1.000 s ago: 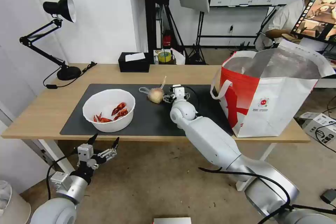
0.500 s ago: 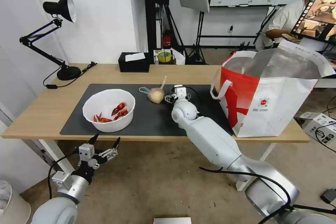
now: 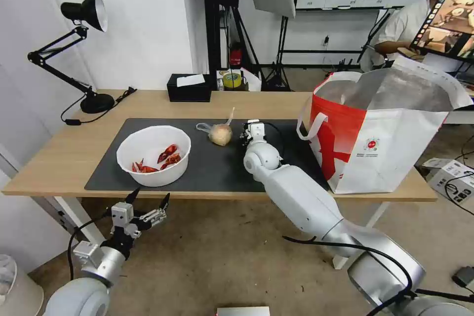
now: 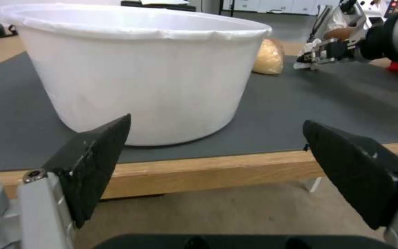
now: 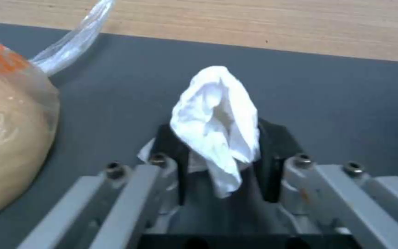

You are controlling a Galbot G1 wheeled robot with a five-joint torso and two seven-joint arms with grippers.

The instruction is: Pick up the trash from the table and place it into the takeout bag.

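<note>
Crumpled white tissue [image 5: 217, 124] pinched between right gripper [image 5: 219, 162] fingers over dark grey mat [image 3: 217, 163], beside knotted clear bag with beige ball [image 3: 219, 133]; white bowl of red shells [image 3: 154, 154] nearby; takeout bag [image 3: 380, 133] at table's right end; left gripper [image 3: 147, 200] spread wide below table [image 3: 64, 153] edge
</note>
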